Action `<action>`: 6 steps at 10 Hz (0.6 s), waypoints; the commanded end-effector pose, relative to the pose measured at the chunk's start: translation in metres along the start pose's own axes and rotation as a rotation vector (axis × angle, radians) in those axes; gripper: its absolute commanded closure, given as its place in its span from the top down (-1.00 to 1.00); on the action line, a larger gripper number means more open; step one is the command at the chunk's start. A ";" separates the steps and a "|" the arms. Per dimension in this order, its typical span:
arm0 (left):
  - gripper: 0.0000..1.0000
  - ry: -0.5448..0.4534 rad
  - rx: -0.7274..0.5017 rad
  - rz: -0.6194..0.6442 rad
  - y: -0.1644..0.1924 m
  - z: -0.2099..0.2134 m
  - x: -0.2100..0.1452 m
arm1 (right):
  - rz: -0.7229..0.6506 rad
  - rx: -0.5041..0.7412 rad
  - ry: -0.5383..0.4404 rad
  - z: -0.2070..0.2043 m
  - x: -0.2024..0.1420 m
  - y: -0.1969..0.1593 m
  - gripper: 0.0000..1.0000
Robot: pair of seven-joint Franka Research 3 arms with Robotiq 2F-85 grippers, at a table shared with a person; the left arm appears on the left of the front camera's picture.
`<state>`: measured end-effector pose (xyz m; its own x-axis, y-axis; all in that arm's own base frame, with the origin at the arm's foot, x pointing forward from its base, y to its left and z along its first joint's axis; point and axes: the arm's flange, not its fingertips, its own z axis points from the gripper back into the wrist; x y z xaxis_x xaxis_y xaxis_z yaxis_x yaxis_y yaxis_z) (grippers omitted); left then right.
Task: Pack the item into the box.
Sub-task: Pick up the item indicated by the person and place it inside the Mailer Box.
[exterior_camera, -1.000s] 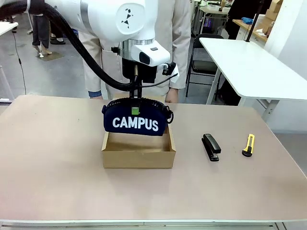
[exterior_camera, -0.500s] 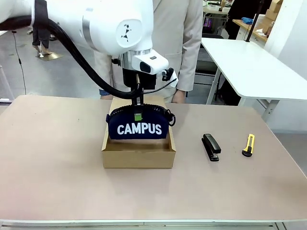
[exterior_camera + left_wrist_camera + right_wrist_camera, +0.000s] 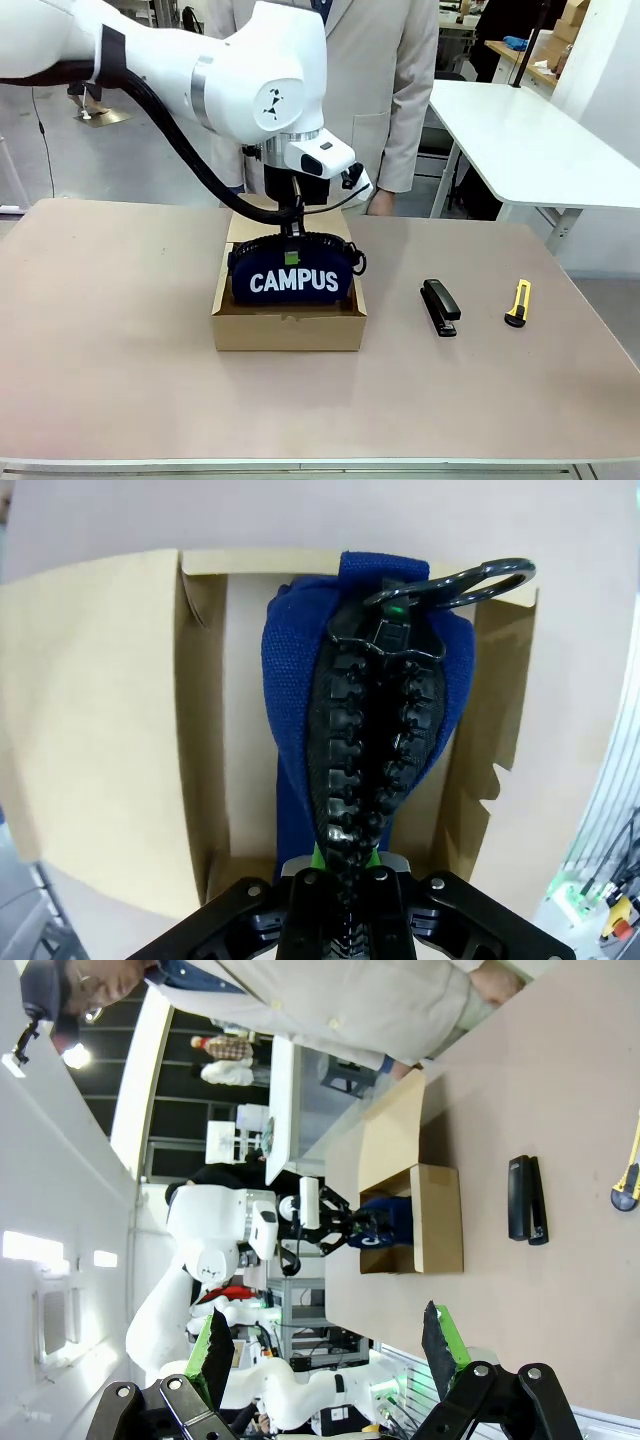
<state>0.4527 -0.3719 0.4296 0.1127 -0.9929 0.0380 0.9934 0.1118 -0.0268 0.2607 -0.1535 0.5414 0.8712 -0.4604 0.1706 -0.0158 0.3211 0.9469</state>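
The navy pouch (image 3: 291,277) with white "CAMPUS" lettering hangs from my left gripper, long edge down, its lower part inside the open brown cardboard box (image 3: 288,330) at mid table. My left gripper (image 3: 291,243) is shut on the pouch's zipper ridge from above. In the left wrist view the black zipper (image 3: 372,740) runs up from between my fingers, with the box walls (image 3: 202,730) on both sides. The box lid flap (image 3: 240,225) lies open toward the person. My right gripper (image 3: 325,1345) is open and holds nothing, far from the box (image 3: 437,1217).
A black stapler (image 3: 440,306) and a yellow utility knife (image 3: 517,302) lie right of the box. A person in a beige coat (image 3: 400,90) stands at the far edge, a hand (image 3: 378,203) near the table. A white table (image 3: 520,140) stands at back right.
My left gripper has lowered the pouch from above the box down into it. The person has stepped slightly to the right.
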 end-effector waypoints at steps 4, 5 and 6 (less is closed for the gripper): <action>-0.82 0.063 -0.007 0.044 0.010 -0.025 0.011 | 0.024 0.023 -0.006 -0.001 0.002 0.001 1.00; -0.82 0.060 -0.007 0.044 0.010 -0.026 0.011 | 0.024 0.023 -0.006 -0.001 0.002 0.001 1.00; -0.82 0.065 -0.003 0.046 0.010 -0.026 0.011 | 0.024 0.023 -0.006 -0.001 0.002 0.001 1.00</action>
<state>0.4638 -0.3804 0.3989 0.1376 -0.9904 -0.0101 0.9891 0.1380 -0.0518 0.2608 -0.1535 0.5415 0.8712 -0.4602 0.1707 -0.0159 0.3212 0.9469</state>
